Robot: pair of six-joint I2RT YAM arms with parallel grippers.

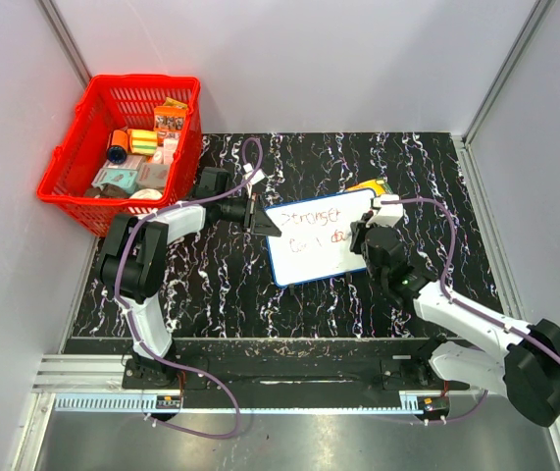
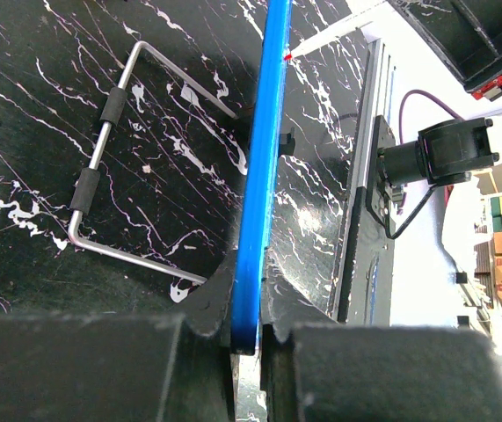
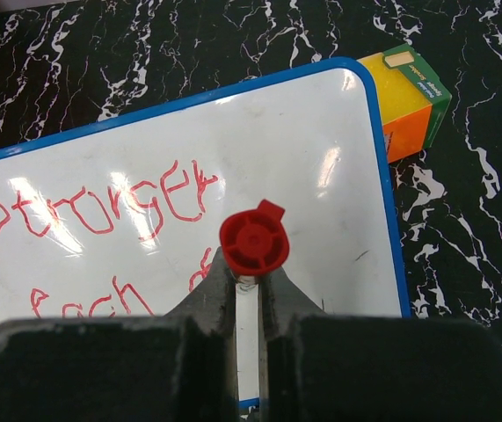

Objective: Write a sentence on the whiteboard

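The whiteboard (image 1: 324,245), white with a thin blue frame, lies tilted on the black marbled table. The sentence (image 1: 311,218) is in red ink in two lines. In the right wrist view the top line (image 3: 101,207) reads "Stronger", and the start of the second line shows below it. My left gripper (image 1: 260,218) is shut on the board's left edge. The left wrist view shows the blue frame (image 2: 264,158) clamped between the jaws of this gripper (image 2: 251,294). My right gripper (image 1: 368,237) is over the board's right part. It (image 3: 252,277) is shut on a red-ended marker (image 3: 253,239), whose tip shows at the board in the left wrist view.
A small orange and green box (image 1: 370,186) lies against the board's far right corner and also shows in the right wrist view (image 3: 409,101). A red basket (image 1: 127,147) with several items stands at the far left. A bent metal wire stand (image 2: 110,158) shows behind the board.
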